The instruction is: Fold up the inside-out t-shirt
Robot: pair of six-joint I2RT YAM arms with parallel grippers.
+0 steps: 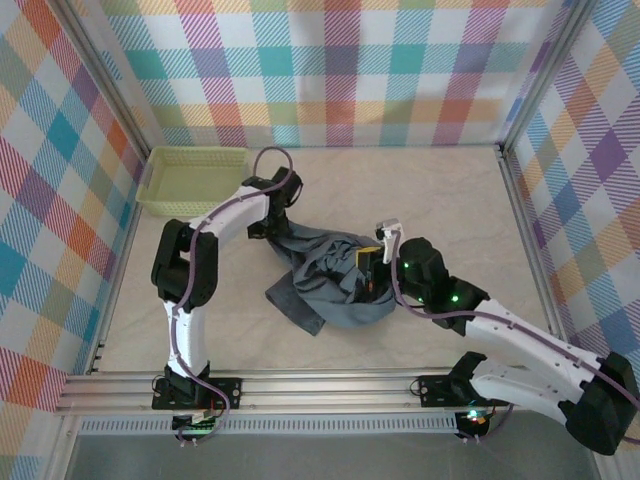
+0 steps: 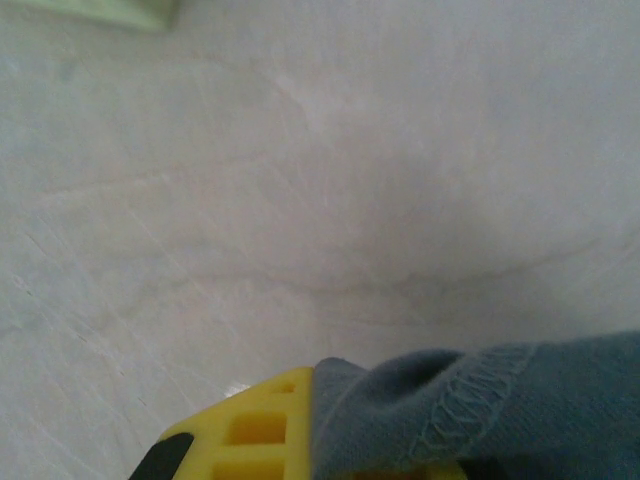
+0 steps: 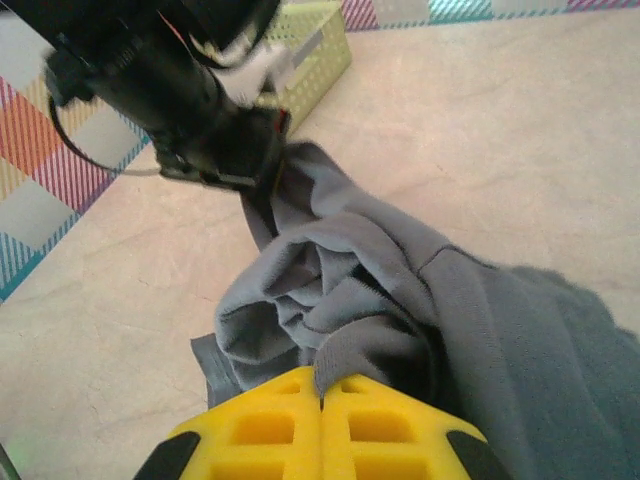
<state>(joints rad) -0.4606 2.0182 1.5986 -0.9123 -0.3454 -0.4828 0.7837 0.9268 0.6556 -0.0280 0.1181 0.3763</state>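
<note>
Looks like a robotics lab test cell: pale marbled tabletop [image 1: 440, 200] fenced by aluminium rails [image 1: 320, 382], walled by bright plaid backdrop panels [image 1: 340, 70], with left arm [image 1: 183, 335] and right arm [image 1: 520, 335] bolted along the near edge.

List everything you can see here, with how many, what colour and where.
t-shirt: one, slate blue-grey, bunched at the middle of the table
basket: one, pale yellow-green mesh, far left corner of the table
table: one, pale beige, under everything
walls: three sides, multicoloured plaid, around the table
rail: one, silver metal, along the near edge
left arm: one, white and black, reaching from near left to the shirt's far edge
right arm: one, white and black, reaching from near right to the shirt
left hand: one, black with yellow fingers, shut on the t-shirt's edge
right hand: one, yellow fingers, shut on a fold of the t-shirt
</note>
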